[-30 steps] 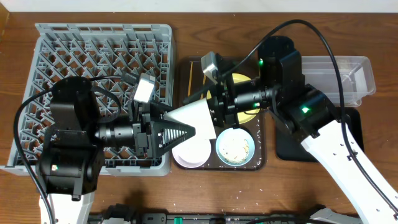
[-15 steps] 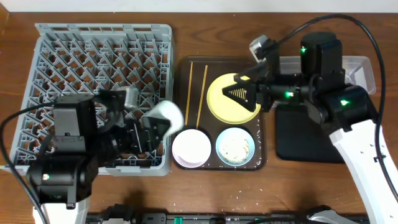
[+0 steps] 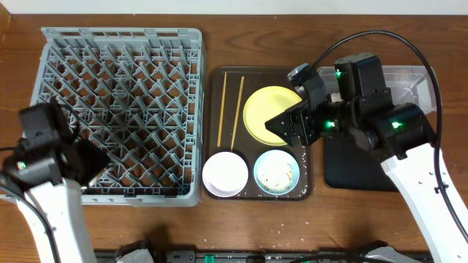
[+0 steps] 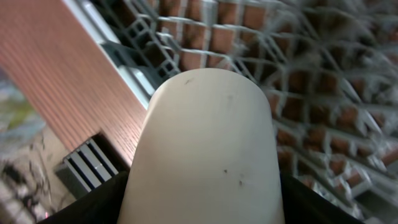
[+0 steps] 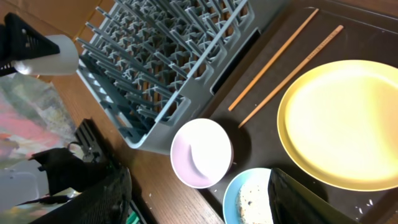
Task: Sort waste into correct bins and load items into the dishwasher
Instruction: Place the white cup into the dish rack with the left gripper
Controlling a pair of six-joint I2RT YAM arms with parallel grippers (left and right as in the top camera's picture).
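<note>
We see the white cup [image 4: 205, 124] clamped in the left gripper [image 4: 202, 208] over the dish rack [image 3: 121, 40]'s front-left corner, likely lining up a peg slot. The right gripper [image 3: 281, 126] hovers empty and spread wide over the yellow plate [image 3: 263, 106], presumably our next pick.

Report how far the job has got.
Done: nothing; the large grey plastic dish rack holds no dishes. In hand: the left gripper grips the white cup near the rack. Left: the round yellow plate, small white bowl, light-blue bowl with rice-like scraps and two wooden chopsticks sit on the dark brown tray; the open right gripper hovers over the plate.
</note>
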